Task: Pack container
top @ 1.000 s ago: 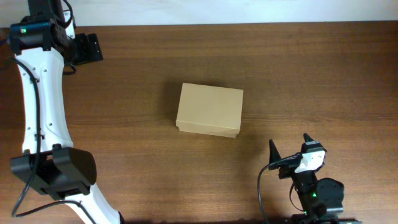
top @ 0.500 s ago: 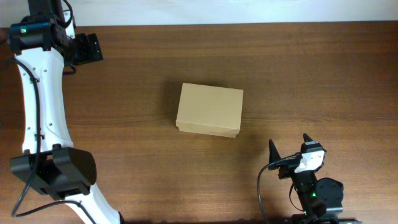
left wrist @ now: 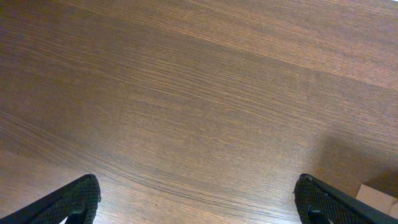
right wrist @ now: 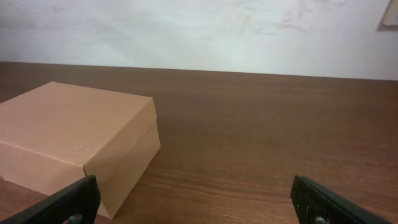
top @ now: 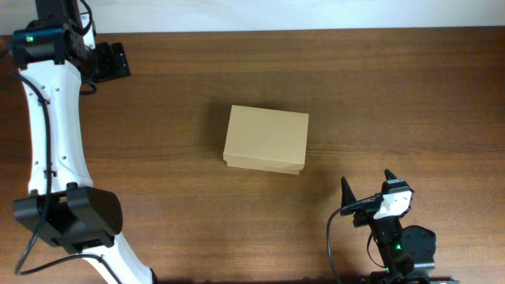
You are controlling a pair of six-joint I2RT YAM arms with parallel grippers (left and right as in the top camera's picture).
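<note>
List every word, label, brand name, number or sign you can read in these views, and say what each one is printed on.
None: no text can be read in any view.
The container is plain tan cardboard, with no print or label on the faces shown.
The table is bare wood grain.
The left arm carries a small green light but no legible marking.

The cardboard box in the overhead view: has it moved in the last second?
No. The container lies in the same place and at the same angle, judged against the far edge of the table.
</note>
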